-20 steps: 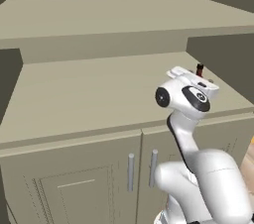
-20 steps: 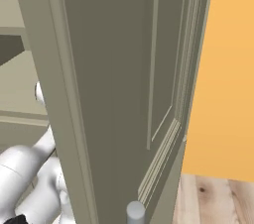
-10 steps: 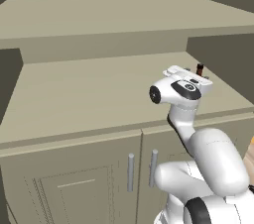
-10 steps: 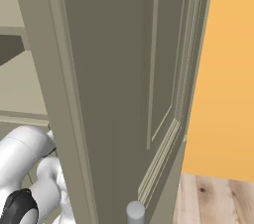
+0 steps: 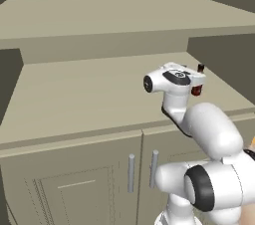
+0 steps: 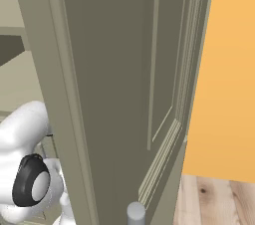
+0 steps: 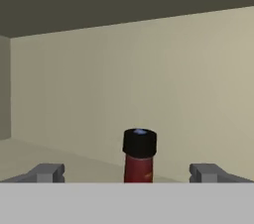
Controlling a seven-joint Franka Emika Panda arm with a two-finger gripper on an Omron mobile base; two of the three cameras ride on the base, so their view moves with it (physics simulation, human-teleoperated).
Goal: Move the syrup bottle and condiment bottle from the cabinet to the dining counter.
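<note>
The red bottle stands upright on the cabinet's lower shelf, near its right end. It looks light, rigid and smooth, and being slim and tall it would likely tip at a nudge. Its body below the black cap seems the safest place to grip. The claw is spread wide, a fingertip on each side of the bottle, neither touching.

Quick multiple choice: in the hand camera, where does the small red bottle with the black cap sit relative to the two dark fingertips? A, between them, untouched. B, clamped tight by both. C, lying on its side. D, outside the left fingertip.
A: the small red bottle with the black cap stands upright midway between the open hand, with clear gaps to each fingertip.
</note>
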